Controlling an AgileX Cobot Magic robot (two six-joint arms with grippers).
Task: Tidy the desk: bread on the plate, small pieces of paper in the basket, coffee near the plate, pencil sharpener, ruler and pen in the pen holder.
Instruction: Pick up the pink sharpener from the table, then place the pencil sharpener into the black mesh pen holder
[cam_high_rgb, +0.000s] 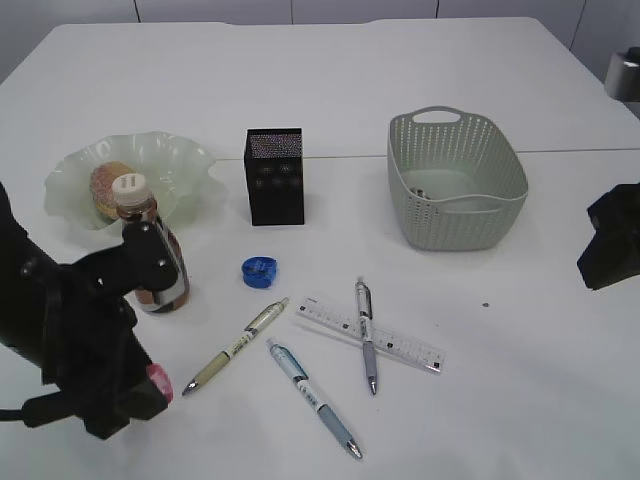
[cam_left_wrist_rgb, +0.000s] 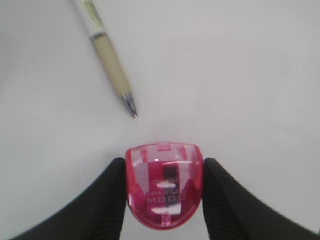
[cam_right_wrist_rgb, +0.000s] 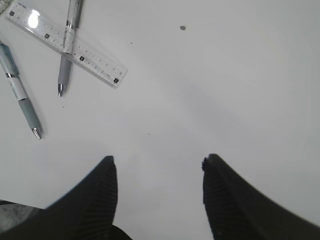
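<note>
Keep left gripper (cam_left_wrist_rgb: 164, 192) clamped on pink sharpener (cam_left_wrist_rgb: 164, 190), lower frame; lift straight, carry to pen holder (cam_high_rgb: 274, 175), centre frame.

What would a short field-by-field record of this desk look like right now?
left gripper: shut on red pencil sharpener
right gripper: open, holding nothing
plate: bread on it
coffee bottle: upright beside plate
pen holder: upright, contents not visible
loose on table: blue sharpener, ruler, three pens
basket: something small inside
</note>
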